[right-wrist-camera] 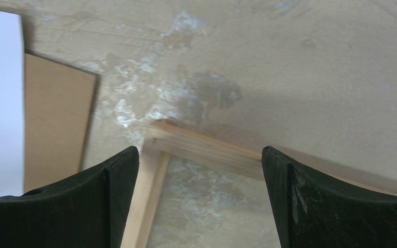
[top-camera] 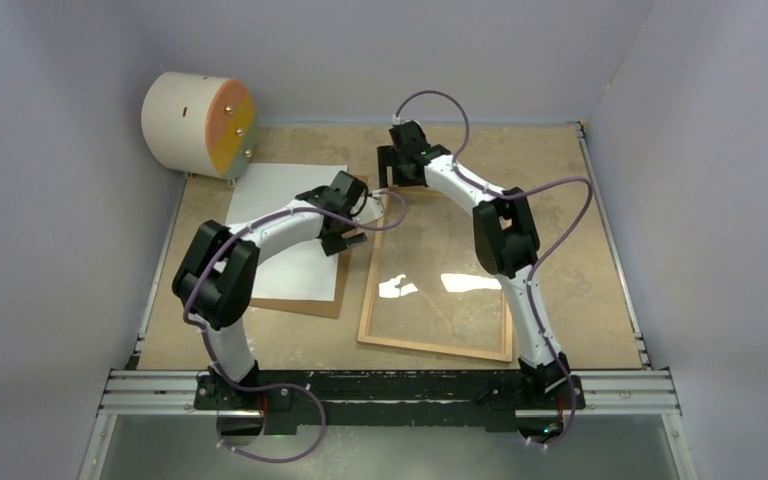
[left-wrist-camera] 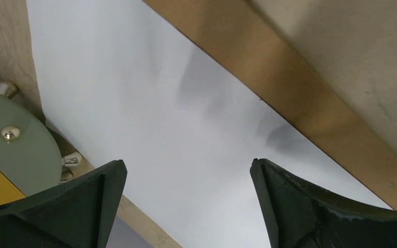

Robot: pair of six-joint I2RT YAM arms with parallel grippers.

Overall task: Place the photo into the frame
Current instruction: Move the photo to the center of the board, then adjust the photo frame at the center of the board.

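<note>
Photo: the large rectangular sheet, plain white back upward, lay flat to the left of the frame, resting on a brown fibreboard backing sheet.
Frame: the thin light-wood rectangular picture frame with a clear pane lay flat on the table, overhead light glinting on the pane.
Left gripper: the black two-finger left gripper hung over the photo's edge nearest the frame, jaws spread wide with nothing between them; whether the tips touched the paper could not be told.
Left wrist view: the photo filled the gap between the fingers, a strip of the backing sheet beyond it.
Right gripper: the right gripper was at the frame's far left corner, jaws apart, holding nothing.
Right wrist view: that frame corner sat between the fingers; contact could not be told.
Surface: a worn tan board table, with a metal rail nearer than the frame.
Room: pale lilac-grey walls; a cream drum with an orange-and-yellow face stood far left of the frame.
</note>
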